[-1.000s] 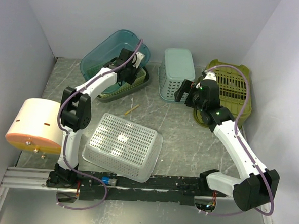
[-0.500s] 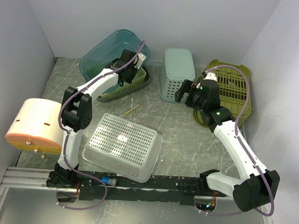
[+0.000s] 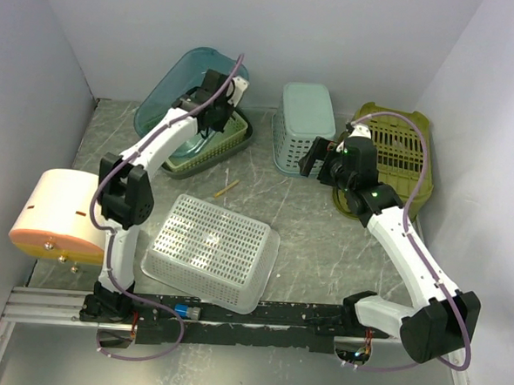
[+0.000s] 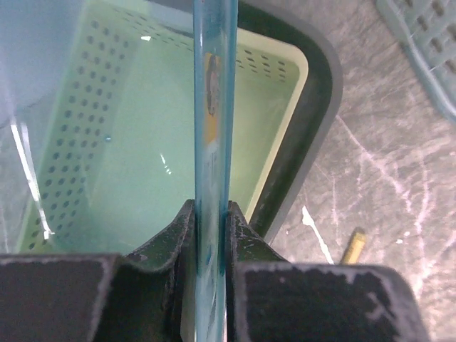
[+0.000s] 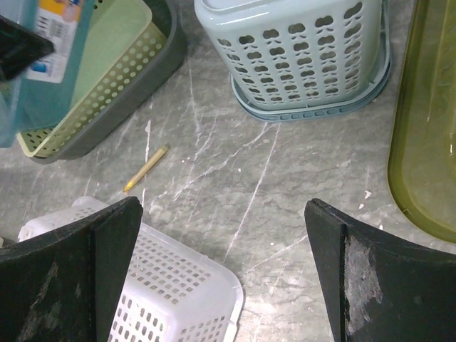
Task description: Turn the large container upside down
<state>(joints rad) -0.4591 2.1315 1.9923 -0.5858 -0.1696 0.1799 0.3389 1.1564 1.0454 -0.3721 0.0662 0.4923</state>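
Note:
The large container [image 3: 174,84] is a translucent teal tub at the back left, tilted up on edge against the back wall over a pale green basket [image 3: 218,139]. My left gripper [image 3: 217,96] is at its near right rim. In the left wrist view the left gripper [image 4: 212,226] is shut on the thin teal rim [image 4: 214,85], which runs straight up between the jaws. The right gripper [image 3: 317,158] hovers wide open over the table's middle, right of the tub. Between its fingers in the right wrist view [image 5: 222,212] are bare table and part of a white mesh basket.
The pale green basket sits in a dark grey tray [image 4: 322,107]. A light blue basket [image 3: 305,124] and an olive basket [image 3: 397,153] stand at the back right. An upturned white mesh basket [image 3: 210,249] is in front, a pencil [image 3: 226,188] mid-table, a peach cylinder [image 3: 59,215] at the left.
The left gripper has closed on the tub's rim and moved back and up with it, tipping the tub steeper. The right arm has not moved.

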